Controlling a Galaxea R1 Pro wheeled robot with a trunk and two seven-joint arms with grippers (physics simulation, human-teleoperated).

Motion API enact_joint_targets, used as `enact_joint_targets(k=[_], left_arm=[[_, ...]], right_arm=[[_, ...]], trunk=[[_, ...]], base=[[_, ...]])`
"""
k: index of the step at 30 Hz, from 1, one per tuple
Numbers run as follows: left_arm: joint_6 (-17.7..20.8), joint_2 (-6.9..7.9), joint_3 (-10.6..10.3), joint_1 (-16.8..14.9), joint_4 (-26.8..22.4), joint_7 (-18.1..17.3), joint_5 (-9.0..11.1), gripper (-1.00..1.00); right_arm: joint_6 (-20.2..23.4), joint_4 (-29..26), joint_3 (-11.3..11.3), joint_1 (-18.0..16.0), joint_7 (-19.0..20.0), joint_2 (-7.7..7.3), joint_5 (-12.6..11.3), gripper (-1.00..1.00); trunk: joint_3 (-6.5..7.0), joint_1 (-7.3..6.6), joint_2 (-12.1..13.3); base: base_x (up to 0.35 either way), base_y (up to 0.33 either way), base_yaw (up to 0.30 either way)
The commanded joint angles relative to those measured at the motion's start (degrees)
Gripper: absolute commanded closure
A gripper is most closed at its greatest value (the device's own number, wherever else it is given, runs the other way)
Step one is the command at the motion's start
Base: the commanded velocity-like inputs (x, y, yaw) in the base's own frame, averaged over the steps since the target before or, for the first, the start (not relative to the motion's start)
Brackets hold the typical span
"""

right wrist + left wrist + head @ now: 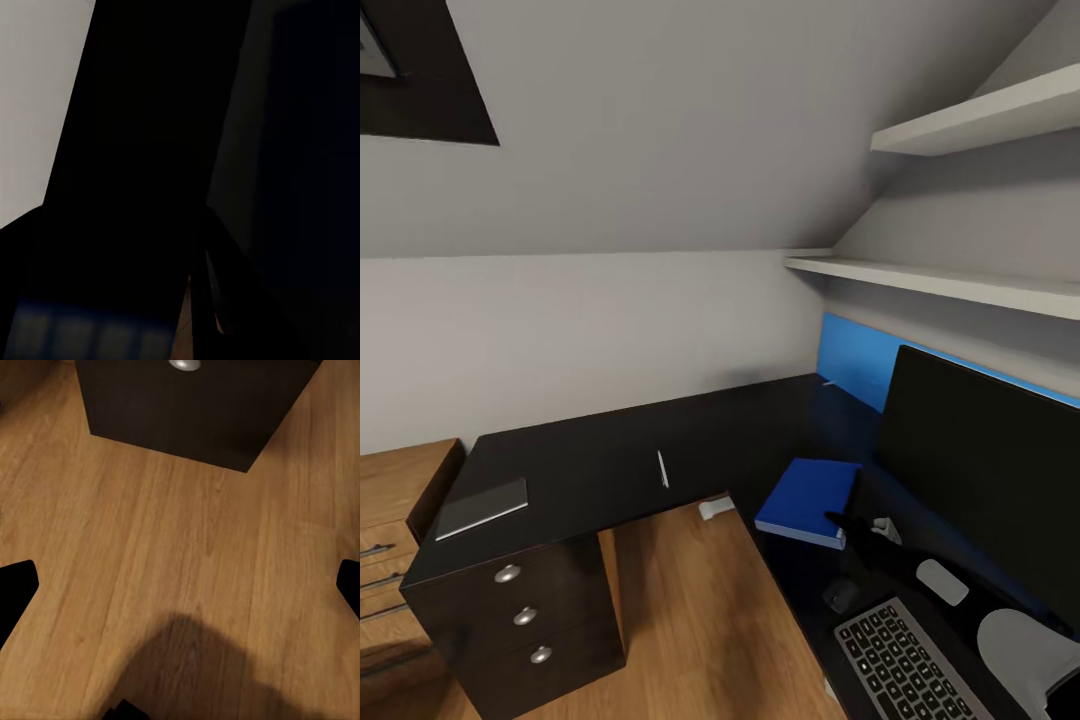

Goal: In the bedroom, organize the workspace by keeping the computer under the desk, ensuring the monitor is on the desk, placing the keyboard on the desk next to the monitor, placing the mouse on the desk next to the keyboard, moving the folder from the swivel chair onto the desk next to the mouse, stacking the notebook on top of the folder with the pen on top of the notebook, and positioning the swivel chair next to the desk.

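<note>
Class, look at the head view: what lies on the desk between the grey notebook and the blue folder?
In the head view, the pen lies on the black desk between the notebook and the folder; the rest of that stretch is bare desktop.

I'm looking down at the light wood floor, where the desk's dark drawer unit is standing, one round silver knob showing. My left gripper's black fingertips are sitting wide apart, holding nothing, a soft shadow lying between them.
</note>
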Motion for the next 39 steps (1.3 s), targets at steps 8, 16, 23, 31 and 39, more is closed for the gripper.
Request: enact_joint_targets(k=[8,16,23,31,39], left_arm=[[-0.2,0.03,-0.3,0.0,-0.1,-0.1,0.6,-1.0],[-0.1,0.0,-0.3,0.0,-0.1,-0.1,0.6,-1.0],[-0.1,-0.06,-0.3,0.0,-0.1,-0.1,0.6,-1.0],[-0.1,-0.11,-0.3,0.0,-0.1,-0.1,0.6,-1.0],[-0.1,-0.14,-0.3,0.0,-0.1,-0.1,0.6,-1.0]], right_arm=[[0.2,0.0,0.3,-0.1,0.1,0.0,-0.5,1.0],[0.3,0.0,0.3,-0.1,0.1,0.01,-0.5,1.0],[0.4,-0.2,0.3,-0.1,0.1,0.02,-0.5,1.0],[0.4,-0.2,0.3,-0.1,0.1,-0.07,-0.5,1.0],[0.4,-0.2,0.3,-0.1,0.1,-0.07,-0.5,1.0]], trunk=[[-0.24,0.22,-0.4],[-1.5,1.76,-3.2],[-1.5,1.76,-3.2],[-1.68,1.98,-3.6],[-3.11,3.74,-6.9]], base=[[0.0,0.0,-0.024],[0.0,0.0,-0.001],[0.0,0.0,0.0],[0.0,0.0,0.0],[0.0,0.0,0.0]])
